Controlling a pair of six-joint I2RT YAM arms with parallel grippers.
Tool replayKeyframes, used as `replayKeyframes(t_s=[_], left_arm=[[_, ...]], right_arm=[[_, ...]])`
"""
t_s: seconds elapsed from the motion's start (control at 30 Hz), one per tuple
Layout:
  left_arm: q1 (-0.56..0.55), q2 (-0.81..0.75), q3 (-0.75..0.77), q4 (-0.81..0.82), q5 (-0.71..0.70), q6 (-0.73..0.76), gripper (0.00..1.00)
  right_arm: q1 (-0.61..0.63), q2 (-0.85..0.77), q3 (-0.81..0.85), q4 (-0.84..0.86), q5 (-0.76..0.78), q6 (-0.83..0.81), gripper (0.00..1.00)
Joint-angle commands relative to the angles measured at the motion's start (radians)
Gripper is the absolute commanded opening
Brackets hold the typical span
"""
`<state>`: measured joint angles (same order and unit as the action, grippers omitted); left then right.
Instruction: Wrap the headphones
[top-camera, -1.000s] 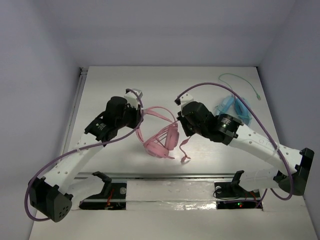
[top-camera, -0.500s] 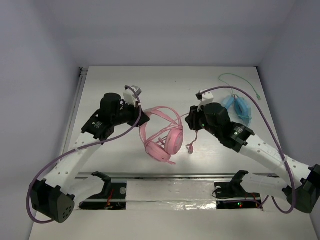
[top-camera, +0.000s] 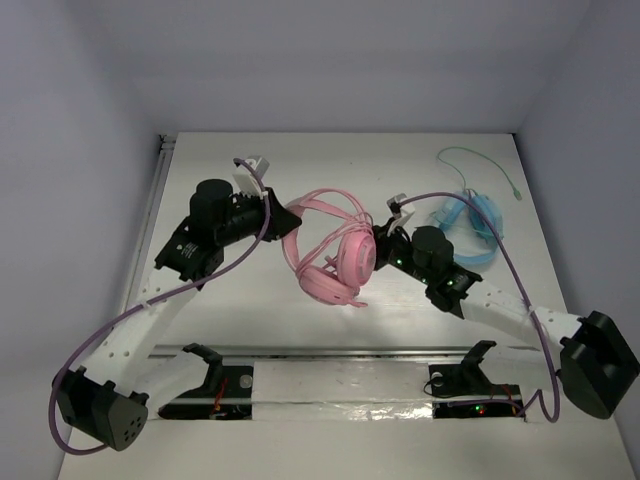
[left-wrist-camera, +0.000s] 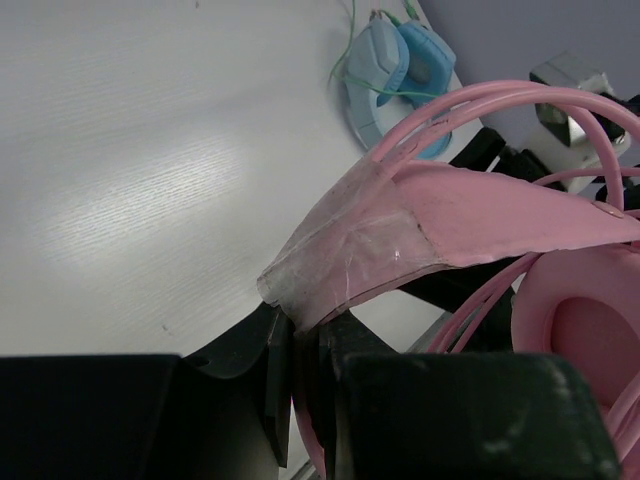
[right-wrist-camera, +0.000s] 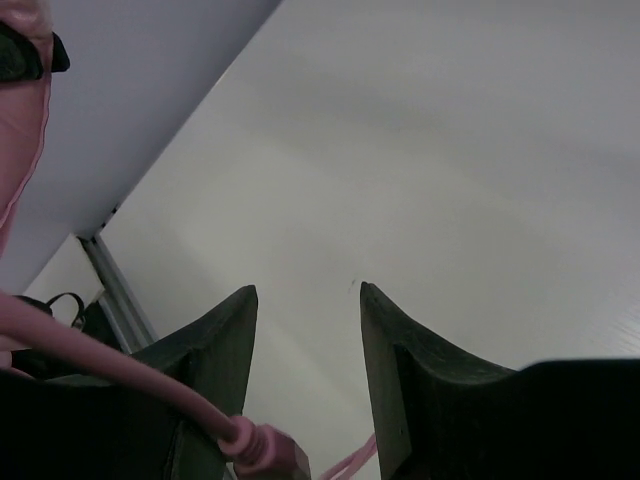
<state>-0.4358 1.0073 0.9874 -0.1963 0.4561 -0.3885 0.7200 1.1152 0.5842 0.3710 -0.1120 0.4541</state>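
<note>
The pink headphones (top-camera: 335, 262) hang above the table's middle, ear cups down. My left gripper (top-camera: 287, 222) is shut on the taped pad of the headband (left-wrist-camera: 380, 245), with the jaws (left-wrist-camera: 305, 335) pinching its end. A pink ear cup (left-wrist-camera: 590, 320) shows at the right of the left wrist view. My right gripper (top-camera: 385, 250) is just right of the ear cups and open (right-wrist-camera: 308, 292), with the pink cable between its fingers. The pink cable's plug (right-wrist-camera: 265, 450) lies just inside the left finger (right-wrist-camera: 225, 340).
Light blue headphones (top-camera: 465, 220) with a green cable (top-camera: 480, 160) lie at the back right, close behind my right arm; they also show in the left wrist view (left-wrist-camera: 395, 65). A metal rail (top-camera: 330, 352) runs along the near edge.
My left gripper has carried the headphones right and turned them more upright. My right arm has dropped lower and its gripper sits close beside the ear cups; the cable's end no longer dangles below it.
</note>
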Motion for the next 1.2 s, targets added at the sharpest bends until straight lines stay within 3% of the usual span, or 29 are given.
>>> replayKeyframes(t_s=[0.0,0.3,0.93,1.17], left_arm=[[0.005,-0.042,0.094,0.120,0.001,-0.107,0.00],[0.005,-0.061,0.122,0.150,-0.037,-0.171,0.00],[0.014,-0.078,0.160,0.156,-0.114,-0.268,0.00],[0.014,-0.082,0.151,0.164,-0.106,-0.280,0.00]], right_arm=[[-0.013,0.030,-0.024,0.262,-0.078,0.027,0.52],[-0.022,0.138,-0.089,0.463,-0.110,0.067,0.55],[-0.022,0.129,-0.222,0.586,-0.091,0.126,0.56],[-0.022,0.127,-0.225,0.597,-0.069,0.127,0.51]])
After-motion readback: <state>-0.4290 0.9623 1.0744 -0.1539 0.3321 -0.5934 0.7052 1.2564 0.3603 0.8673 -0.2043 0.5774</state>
